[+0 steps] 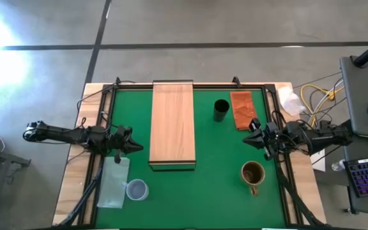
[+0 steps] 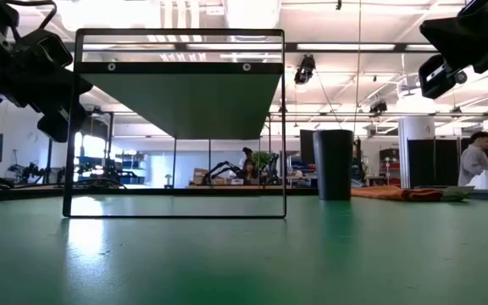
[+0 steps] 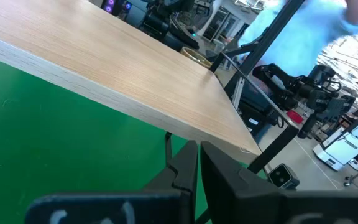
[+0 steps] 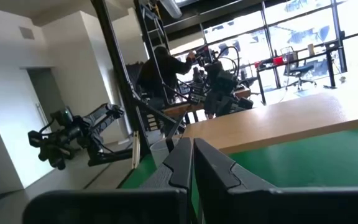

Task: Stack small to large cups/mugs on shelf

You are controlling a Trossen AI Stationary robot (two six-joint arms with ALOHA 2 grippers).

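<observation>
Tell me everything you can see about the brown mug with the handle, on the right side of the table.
The brown mug is a glossy, ceramic-looking vessel standing upright on the green table mat, near its front right corner. Seen from above, its round mouth is open and the inside looks dark olive-brown, with nothing visible in it. Its handle points toward the front edge of the table. Nothing touches it: the right gripper is above the mat, apart from the mug, farther back. Only the high view and the left wrist view show it.
</observation>
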